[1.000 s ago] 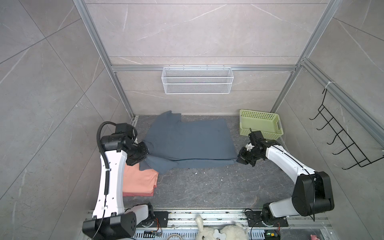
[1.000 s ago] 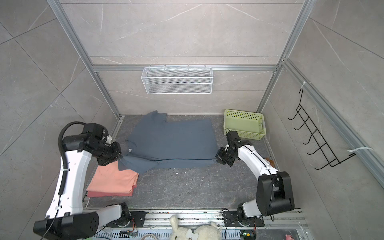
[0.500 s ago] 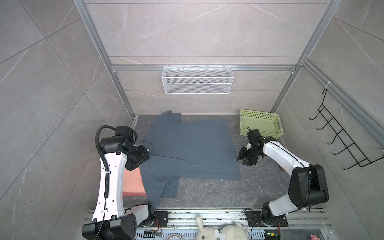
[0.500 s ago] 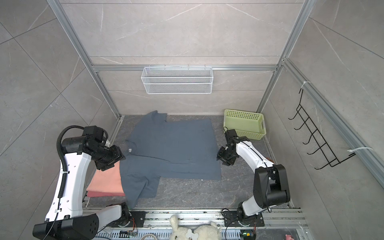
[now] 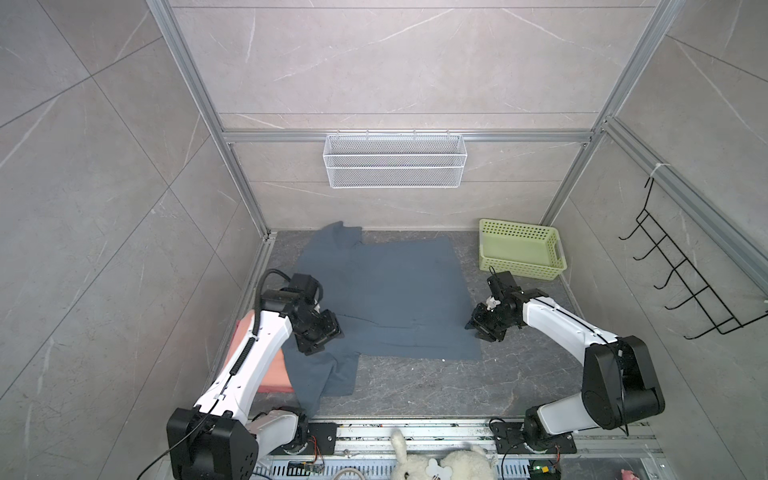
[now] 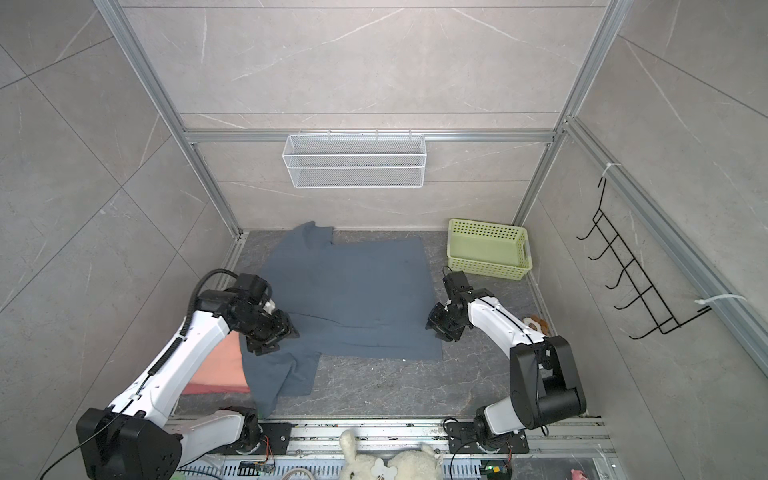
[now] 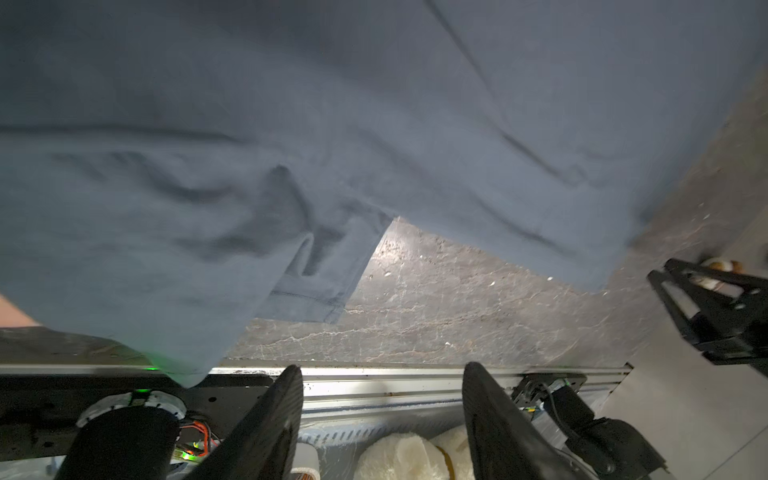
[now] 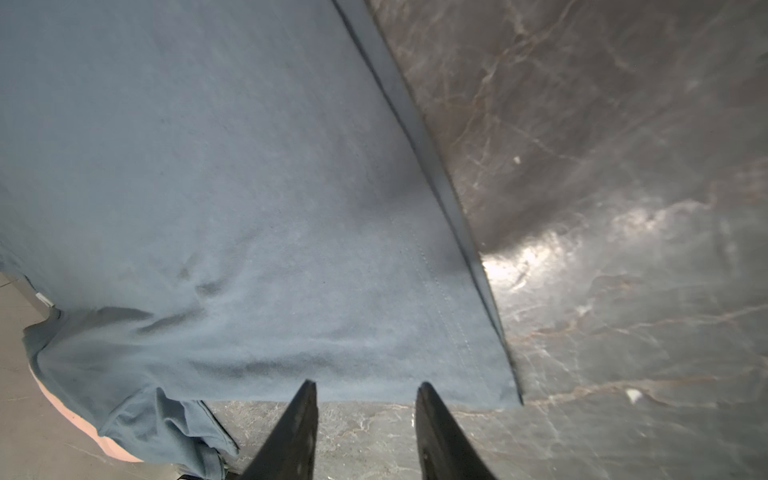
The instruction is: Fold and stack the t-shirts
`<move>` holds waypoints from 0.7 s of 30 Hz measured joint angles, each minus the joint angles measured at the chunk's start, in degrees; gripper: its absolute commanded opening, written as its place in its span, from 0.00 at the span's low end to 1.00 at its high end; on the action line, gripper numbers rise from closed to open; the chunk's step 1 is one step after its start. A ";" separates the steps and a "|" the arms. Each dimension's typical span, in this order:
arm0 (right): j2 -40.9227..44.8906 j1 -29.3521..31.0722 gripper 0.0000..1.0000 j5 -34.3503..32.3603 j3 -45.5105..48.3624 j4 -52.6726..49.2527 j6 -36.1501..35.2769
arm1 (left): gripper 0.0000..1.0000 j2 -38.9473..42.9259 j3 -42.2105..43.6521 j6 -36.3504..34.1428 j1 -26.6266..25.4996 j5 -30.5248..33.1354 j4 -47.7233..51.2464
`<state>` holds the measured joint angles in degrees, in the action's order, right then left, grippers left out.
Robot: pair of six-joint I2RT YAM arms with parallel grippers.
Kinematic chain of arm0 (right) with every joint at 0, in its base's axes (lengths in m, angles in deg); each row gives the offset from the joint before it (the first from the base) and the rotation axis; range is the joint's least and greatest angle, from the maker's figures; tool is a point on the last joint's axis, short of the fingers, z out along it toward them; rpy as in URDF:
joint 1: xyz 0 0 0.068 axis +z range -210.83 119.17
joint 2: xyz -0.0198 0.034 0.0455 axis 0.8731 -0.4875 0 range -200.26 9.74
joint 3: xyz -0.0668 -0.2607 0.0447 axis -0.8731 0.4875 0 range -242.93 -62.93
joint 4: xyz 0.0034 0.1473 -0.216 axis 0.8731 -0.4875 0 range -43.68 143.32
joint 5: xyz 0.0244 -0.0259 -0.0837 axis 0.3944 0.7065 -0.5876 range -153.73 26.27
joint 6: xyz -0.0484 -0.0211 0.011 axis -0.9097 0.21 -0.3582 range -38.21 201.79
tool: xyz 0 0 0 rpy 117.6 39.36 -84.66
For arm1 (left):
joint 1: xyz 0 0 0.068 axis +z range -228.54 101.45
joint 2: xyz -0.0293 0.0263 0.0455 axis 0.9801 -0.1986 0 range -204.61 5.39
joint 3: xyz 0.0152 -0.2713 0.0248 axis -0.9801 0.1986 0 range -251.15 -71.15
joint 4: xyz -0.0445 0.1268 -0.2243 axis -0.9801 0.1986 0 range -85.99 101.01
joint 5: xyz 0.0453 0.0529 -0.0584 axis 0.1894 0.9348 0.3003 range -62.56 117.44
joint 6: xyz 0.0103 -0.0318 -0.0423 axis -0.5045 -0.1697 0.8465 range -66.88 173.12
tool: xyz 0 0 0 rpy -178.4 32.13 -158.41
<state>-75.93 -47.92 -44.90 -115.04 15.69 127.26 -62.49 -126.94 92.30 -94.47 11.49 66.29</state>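
Across the middle of the dark stone floor [image 5: 415,382] lay the slate blue-grey t-shirt [image 5: 386,299] [image 6: 353,299], spread open and mostly flat, with its hem to the right and its shoulders to the left. One short sleeve reached toward the far left corner. The other hung toward the near side, rumpled, and its cloth draped over the right edge of the salmon-pink shirts [image 5: 274,376] [image 6: 216,365]. Those lay folded in a low pile at the near left, partly hidden under the left arm.

The left gripper [image 5: 318,338] [image 6: 270,336] hovered over the shirt's left side, about where the near sleeve met the body. Its wrist view showed the jaws spread wide with nothing between them [image 7: 380,374], and the blue cloth [image 7: 291,124] below and beyond.

The right gripper [image 5: 484,330] [image 6: 442,328] sat low at the shirt's right edge, close to the near corner of the hem. Its jaws stood moderately apart and gripped nothing [image 8: 365,390]; their tips sat right at the edge of the cloth [image 8: 208,187].

Farther right, in the far corner, stood the pale green basket [image 5: 519,266] [image 6: 486,268], clear of the shirt. A small brown-and-white toy [image 6: 536,323] lay on the floor just beside the right arm. A white wire basket [image 5: 395,166] hung on the far wall, and a fluffy white toy [image 5: 440,461] lay by the near rail.
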 measured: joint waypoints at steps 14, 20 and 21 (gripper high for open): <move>-1.03 0.00 0.45 -1.57 1.29 2.49 0.20 | 0.66 -0.63 18.62 10.54 -11.69 6.69 -18.53; -1.03 0.00 0.46 -2.25 1.29 2.78 0.22 | 0.66 -2.19 22.08 11.58 -13.79 6.82 -24.17; -1.03 0.00 0.46 -2.45 1.29 2.78 0.22 | 0.66 -2.45 22.75 11.67 -14.03 6.80 -25.11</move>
<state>-76.95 -47.92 -47.35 -113.75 18.47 127.48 -64.94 -104.19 103.97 -108.50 18.29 41.18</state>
